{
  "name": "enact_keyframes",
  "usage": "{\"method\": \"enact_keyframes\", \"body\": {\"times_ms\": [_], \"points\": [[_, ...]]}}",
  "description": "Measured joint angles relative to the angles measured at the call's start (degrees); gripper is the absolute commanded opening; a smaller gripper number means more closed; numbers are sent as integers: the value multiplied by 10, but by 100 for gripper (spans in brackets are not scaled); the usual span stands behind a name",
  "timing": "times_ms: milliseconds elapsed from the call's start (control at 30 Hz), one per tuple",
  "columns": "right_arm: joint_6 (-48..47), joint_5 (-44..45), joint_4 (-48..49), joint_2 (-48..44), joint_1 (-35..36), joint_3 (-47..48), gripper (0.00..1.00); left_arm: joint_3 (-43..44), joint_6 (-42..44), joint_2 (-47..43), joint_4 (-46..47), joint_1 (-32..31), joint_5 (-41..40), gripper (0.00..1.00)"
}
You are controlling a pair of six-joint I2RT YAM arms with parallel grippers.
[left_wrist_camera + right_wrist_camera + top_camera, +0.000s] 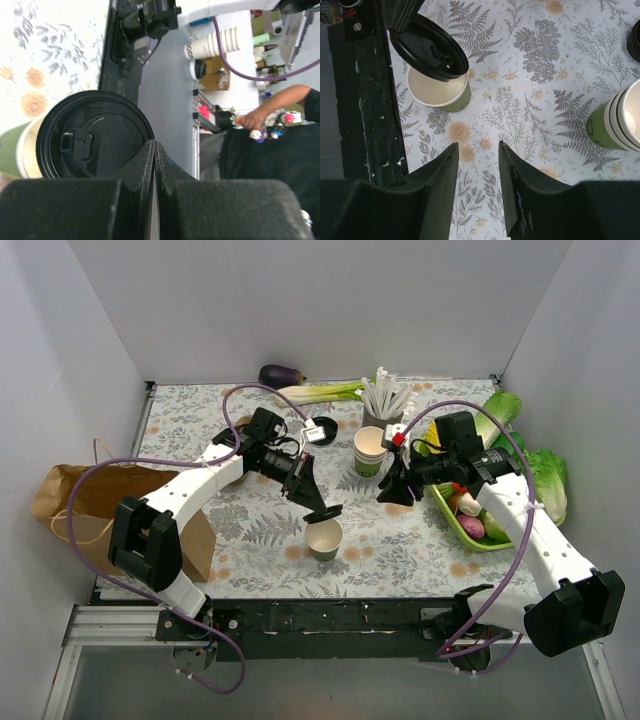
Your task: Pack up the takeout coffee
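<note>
A cream-and-green paper cup (324, 539) stands open near the table's front edge. My left gripper (318, 502) is shut on the rim of a round black lid (326, 512) and holds it tilted just above the cup's mouth. In the left wrist view the lid (95, 135) fills the centre, with the cup (20, 150) behind it and the gripper (155, 150) pinched on the lid's edge. My right gripper (386, 490) is open and empty, above the table to the cup's right. The right wrist view shows the cup (440, 90), the lid (427, 47) and the open gripper (477, 155).
A stack of lidless cups (370, 452) stands behind my right gripper and shows in the right wrist view (620, 122). A brown paper bag (80, 500) lies at the left. A green tray (497, 540) of vegetables, lettuce (545, 480), a stirrer holder (383, 400) and an eggplant (282, 375) line the right and back.
</note>
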Motion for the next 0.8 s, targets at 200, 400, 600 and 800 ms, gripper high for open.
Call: {"method": "enact_keyframes", "body": {"times_ms": [200, 400, 600, 800], "points": [[-1, -16, 9, -16, 21, -31, 48, -63, -57, -11, 48, -2, 26, 0], [9, -26, 24, -17, 52, -71, 59, -88, -101, -11, 89, -2, 54, 0], [44, -41, 74, -6, 73, -87, 78, -118, -136, -11, 125, -2, 70, 0], [72, -56, 126, 34, 100, -95, 78, -122, -156, -7, 150, -2, 78, 0]]}}
